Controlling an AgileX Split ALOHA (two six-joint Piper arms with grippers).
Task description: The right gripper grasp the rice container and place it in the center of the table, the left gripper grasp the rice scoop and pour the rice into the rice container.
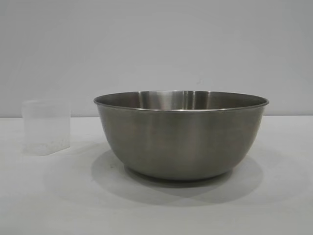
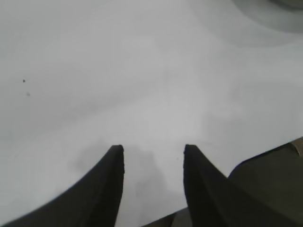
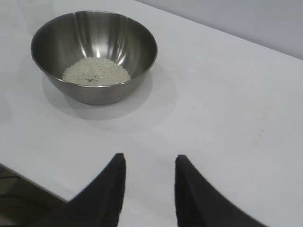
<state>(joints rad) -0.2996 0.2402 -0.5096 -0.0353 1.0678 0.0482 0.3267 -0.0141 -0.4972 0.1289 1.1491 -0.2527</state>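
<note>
Table: white cloth, bare around bowl. Steel bowl upright mid-table, rice heaped on its bottom. Clear scoop upright, apart from bowl on my left side; contents unclear. My left gripper and right gripper: fingers spread, holding nothing, over cloth near table edges.

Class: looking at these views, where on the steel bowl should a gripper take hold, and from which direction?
Probably the thin rolled rim of the rice container, from above, one finger inside and one outside. Its walls are wide and curved, too broad to span. It stands upright holding rice, so keep it level.
</note>
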